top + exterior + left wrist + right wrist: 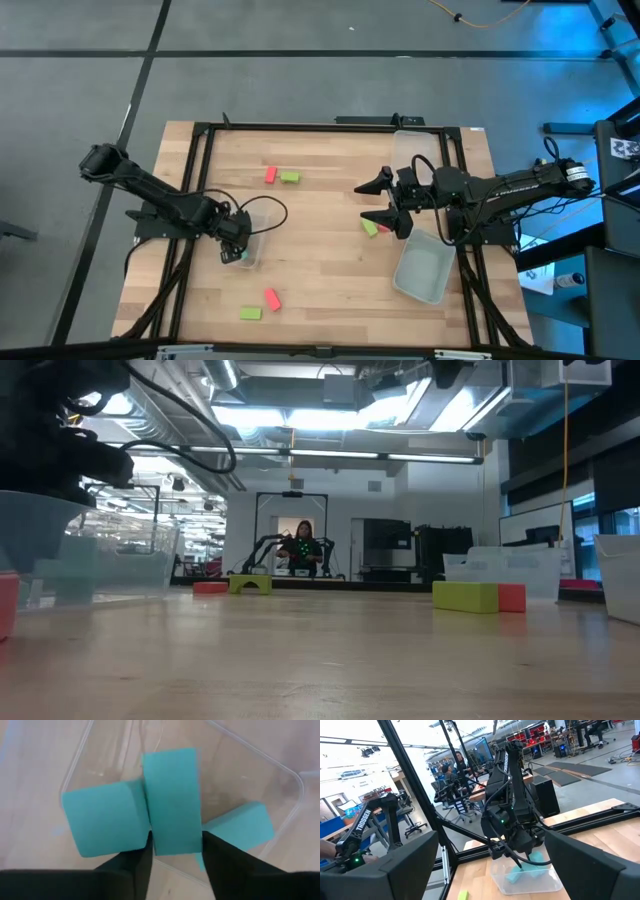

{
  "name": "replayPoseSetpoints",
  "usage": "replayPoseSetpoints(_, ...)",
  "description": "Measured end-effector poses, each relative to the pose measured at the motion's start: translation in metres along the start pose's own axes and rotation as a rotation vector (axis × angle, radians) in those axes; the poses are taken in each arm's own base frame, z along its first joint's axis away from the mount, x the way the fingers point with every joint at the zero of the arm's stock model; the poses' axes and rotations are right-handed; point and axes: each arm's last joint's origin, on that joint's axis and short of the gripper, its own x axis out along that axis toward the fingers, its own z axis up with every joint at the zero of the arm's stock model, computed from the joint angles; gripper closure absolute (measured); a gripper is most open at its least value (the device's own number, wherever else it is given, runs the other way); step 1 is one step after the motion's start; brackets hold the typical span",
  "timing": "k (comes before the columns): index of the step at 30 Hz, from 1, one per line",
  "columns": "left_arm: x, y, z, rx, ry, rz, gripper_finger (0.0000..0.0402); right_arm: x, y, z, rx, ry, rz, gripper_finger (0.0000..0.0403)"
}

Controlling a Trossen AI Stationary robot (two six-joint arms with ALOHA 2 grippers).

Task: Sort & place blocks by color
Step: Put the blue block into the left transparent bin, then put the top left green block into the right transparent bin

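Teal block (171,800) lengthwise between claw fingers (131,865)

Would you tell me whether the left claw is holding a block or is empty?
Letting one go: the left claw is opening around a teal block over the clear tub, two teal blocks inside.

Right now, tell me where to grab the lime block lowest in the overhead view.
Take the lime block across its two long sides, coming straight down. It lies flat on the table and the red block by its corner appears clear of those sides. The left hand is letting go of a teal block; the open right hand looks freer.
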Motion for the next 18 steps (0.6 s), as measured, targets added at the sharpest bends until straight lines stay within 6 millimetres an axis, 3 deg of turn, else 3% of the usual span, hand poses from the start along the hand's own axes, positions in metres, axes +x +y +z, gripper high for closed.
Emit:
replayPoseSetpoints(5, 0.0, -0.001, 0.0, -0.008, 0.013, -0.024, 0.0194, 0.0, 0.0, 0.0, 0.0, -0.001, 0.0, 0.0034)
replayPoseSetpoints(10, -0.015, -0.006, 0.003, -0.028, 0.064, -0.104, 0.0182, 0.0, 0.0, 0.0, 0.0, -0.001, 0.0, 0.0034)
replayPoseSetpoints(14, -0.049, -0.009, 0.01, -0.026, 0.029, -0.165, 0.0183, 0.0, 0.0, 0.0, -0.001, -0.002, 0.001, 0.0034)
replayPoseSetpoints(18, -0.108, -0.008, 0.021, -0.03, -0.281, -0.231, 0.0182, 0.0, 0.001, 0.001, -0.001, -0.014, 0.006, 0.0034)
